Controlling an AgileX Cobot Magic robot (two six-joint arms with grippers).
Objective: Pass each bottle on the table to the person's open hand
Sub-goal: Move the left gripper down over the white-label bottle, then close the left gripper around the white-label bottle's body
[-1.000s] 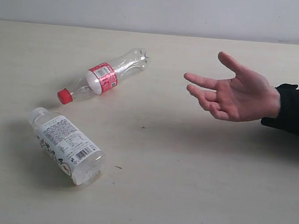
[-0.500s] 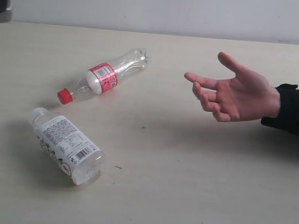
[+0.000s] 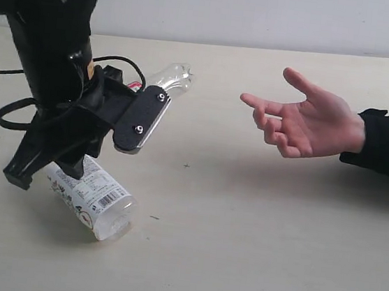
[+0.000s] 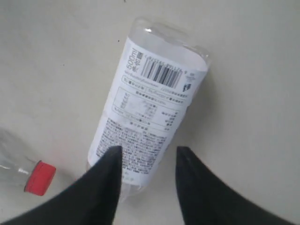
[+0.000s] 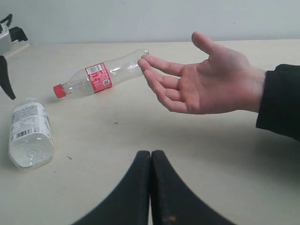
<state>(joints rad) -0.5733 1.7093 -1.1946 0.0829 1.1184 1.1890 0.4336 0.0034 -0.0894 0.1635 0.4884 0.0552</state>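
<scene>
pale beige tabletop point(image 4: 253, 140) lies open past the clear white-labelled plastic bottle point(image 4: 150, 98)'s base; your left gripper point(image 4: 147, 150) hovers over it, jaws parted.

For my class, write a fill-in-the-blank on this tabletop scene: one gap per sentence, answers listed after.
The slim bottle lying on the table has a ___ cap. Bottles on the table number ___. The right pincer is fully ___. The left pincer hangs over the barcode-labelled bottle, which lies on its ___.
Missing words: red, two, shut, side.
</scene>
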